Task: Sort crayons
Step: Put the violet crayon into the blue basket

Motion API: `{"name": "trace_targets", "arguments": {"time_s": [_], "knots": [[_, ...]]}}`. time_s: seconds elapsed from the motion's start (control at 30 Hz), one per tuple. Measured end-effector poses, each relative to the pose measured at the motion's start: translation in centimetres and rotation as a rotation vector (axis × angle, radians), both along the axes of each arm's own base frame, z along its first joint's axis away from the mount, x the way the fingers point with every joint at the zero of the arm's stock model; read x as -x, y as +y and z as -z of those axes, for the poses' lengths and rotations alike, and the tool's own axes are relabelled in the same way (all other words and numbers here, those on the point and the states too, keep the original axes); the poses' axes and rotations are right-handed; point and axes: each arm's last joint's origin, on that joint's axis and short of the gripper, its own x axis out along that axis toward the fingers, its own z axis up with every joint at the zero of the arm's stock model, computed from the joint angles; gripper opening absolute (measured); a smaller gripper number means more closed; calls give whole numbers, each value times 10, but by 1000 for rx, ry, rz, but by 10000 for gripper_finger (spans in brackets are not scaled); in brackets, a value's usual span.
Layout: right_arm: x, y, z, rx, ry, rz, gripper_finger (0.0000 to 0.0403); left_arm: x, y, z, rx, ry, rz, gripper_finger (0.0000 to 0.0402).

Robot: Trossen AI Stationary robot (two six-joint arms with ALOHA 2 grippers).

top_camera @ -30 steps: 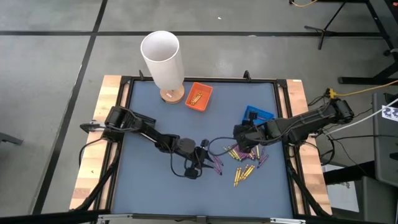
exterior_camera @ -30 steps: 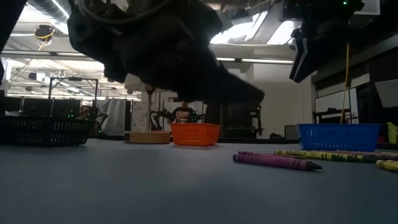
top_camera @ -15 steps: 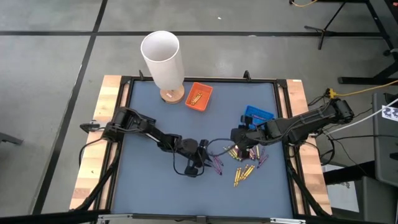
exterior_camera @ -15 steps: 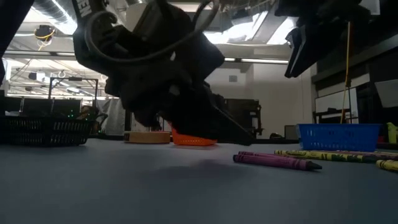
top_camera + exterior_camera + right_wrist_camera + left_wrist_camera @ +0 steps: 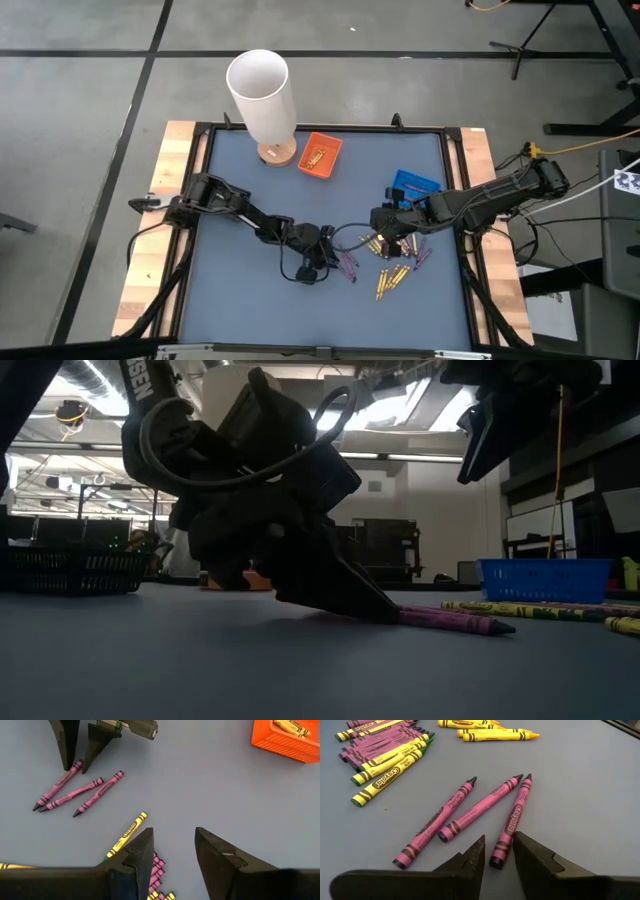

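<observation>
Crayons: purple crayon [image 5: 511,822] mid-table, butt end between parted left tool [image 5: 498,857] fingertips, not gripped.
Risk: off-centre closing rolls it into neighbouring purple crayon [image 5: 479,808].
Right tool [image 5: 173,851]: released, above pile [image 5: 395,262].

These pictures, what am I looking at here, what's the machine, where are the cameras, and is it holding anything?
Two dark robot arms work at a blue table. One camera looks straight down, one sits at tabletop height, and one rides on each wrist. Purple and yellow crayons lie loose on the table; an orange tray holds a few yellow ones, and a blue tray stands near the right arm. The left hand is open, its tips either side of one purple crayon of three. The right hand is open above the pile. Neither holds anything yet.
</observation>
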Motion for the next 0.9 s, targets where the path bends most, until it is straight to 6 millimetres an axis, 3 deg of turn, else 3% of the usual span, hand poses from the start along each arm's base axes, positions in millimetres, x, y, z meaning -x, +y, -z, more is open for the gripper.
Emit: {"name": "trace_targets", "arguments": {"time_s": [0.43, 0.7, 0.9], "knots": [[10, 5, 5, -11, 98, -44, 142, 0, 0, 1, -1, 7, 0, 94], [20, 35, 26, -18, 47, -121, 142, 1, 0, 1, -8, 8, -5, 89], [28, 53, 37, -43, -10, -137, 142, 1, 0, 1, -9, 9, -2, 44]]}}
